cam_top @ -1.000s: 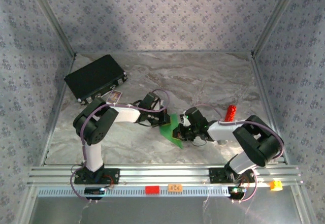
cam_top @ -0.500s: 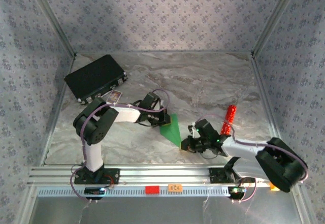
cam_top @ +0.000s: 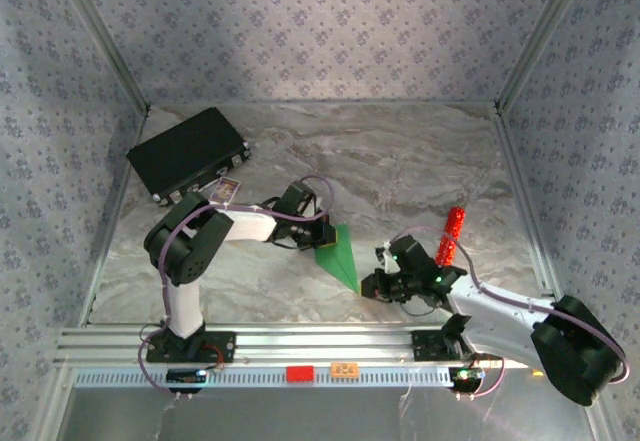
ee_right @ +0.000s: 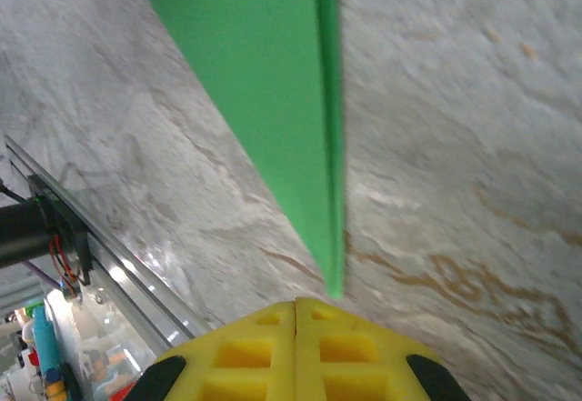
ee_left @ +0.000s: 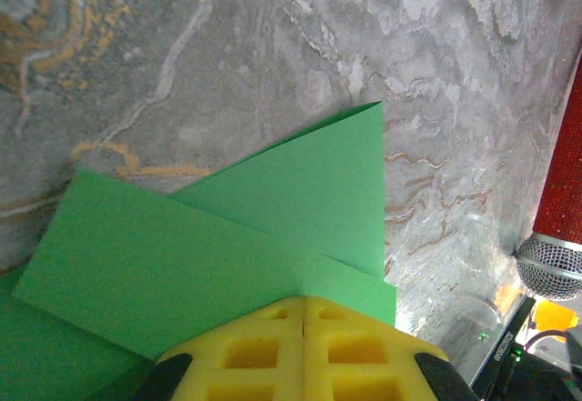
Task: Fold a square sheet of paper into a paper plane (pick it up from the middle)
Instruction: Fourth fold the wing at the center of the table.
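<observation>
The bright-green paper [cam_top: 338,252] lies on the marble table as a narrow folded triangle, its point toward the near edge. My left gripper [cam_top: 321,235] is shut, and its yellow tips rest on the wide end of the paper. In the left wrist view the overlapping folded flaps of the paper [ee_left: 273,201] spread out ahead of the left gripper [ee_left: 303,300]. My right gripper [cam_top: 369,283] is shut and holds nothing, just off the paper's near tip. In the right wrist view the paper [ee_right: 264,65] narrows to a point just ahead of the right gripper [ee_right: 296,303].
A black rectangular case [cam_top: 188,153] lies at the back left with a small card [cam_top: 226,190] beside it. A small red cylinder [cam_top: 450,231] lies right of the right gripper; the left wrist view also catches the cylinder [ee_left: 564,183]. An aluminium rail [cam_top: 320,342] runs along the near edge.
The right arm has swung out to the right, and its gripper came off the paper back to the near tip. The paper now lies flat as a narrow triangle. The left gripper stayed put.
</observation>
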Controlling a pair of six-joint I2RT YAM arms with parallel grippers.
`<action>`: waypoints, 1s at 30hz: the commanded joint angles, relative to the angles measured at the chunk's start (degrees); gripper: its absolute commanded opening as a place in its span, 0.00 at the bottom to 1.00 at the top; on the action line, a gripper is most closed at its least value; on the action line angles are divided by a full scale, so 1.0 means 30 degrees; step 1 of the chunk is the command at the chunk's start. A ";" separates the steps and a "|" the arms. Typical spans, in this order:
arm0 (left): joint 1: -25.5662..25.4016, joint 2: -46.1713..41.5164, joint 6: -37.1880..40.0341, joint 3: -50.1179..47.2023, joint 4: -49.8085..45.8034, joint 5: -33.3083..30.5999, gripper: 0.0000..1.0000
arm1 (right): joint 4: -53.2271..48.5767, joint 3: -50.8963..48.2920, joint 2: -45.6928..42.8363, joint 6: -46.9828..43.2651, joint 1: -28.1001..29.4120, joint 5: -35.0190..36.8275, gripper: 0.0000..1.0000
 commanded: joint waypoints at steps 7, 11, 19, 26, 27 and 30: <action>0.0071 0.0722 -0.0058 -0.0172 -0.0621 -0.0929 0.02 | 0.1891 0.1798 0.3463 -0.0082 -0.0211 -0.0379 0.07; 0.0057 0.0665 -0.0012 -0.0116 -0.0671 -0.0924 0.02 | 0.2026 0.1568 0.4833 -0.0386 -0.0210 -0.0523 0.05; 0.0092 0.0802 -0.0011 -0.0174 -0.0720 -0.1020 0.02 | 0.0480 -0.0572 0.3374 -0.0104 0.0054 -0.0067 0.07; 0.0132 0.0868 -0.0083 -0.0087 -0.0758 -0.1018 0.02 | -0.1684 -0.0905 0.1416 -0.0594 -0.0127 -0.0388 0.08; 0.0121 0.0839 -0.0088 -0.0086 -0.0771 -0.1011 0.02 | -0.1958 -0.0804 0.1252 -0.0624 -0.0122 -0.0335 0.08; 0.0119 0.0752 -0.0102 -0.0086 -0.0759 -0.0983 0.02 | -0.2215 -0.0226 0.0765 -0.0438 -0.0094 -0.0028 0.08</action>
